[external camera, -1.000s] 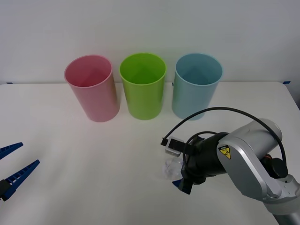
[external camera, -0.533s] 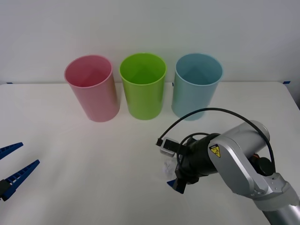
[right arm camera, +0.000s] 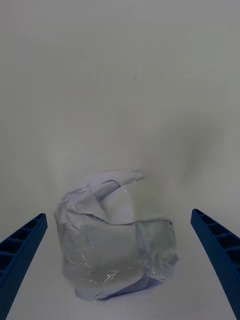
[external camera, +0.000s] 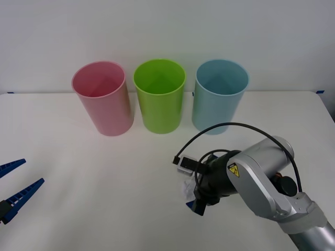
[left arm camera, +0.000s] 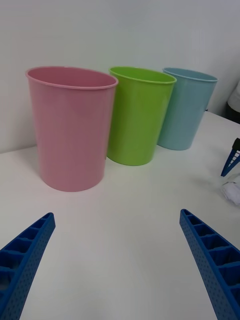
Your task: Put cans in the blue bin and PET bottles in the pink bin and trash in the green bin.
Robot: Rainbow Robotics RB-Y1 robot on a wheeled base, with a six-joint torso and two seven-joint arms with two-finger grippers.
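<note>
Probably feather-light, soft and springy: best pinched across the middle of the trash (right arm camera: 116,240), near the surface's (external camera: 104,178) middle, between the wide-open, empty right end effector (right arm camera: 120,265).

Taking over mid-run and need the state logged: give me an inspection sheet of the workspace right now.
Surface: white table, flat, no spills seen.
Job's things: pink bin, green bin and blue bin upright in a row at the back; trash, a crumpled film wad, on the table.
Clutter: nothing seen.
Grippers: right tool open, its fingers either side of the trash, not touching it; left tool open, parked high above the table's left.
Cables: black cable looping over the right wrist.
Surroundings: plain white wall.
</note>
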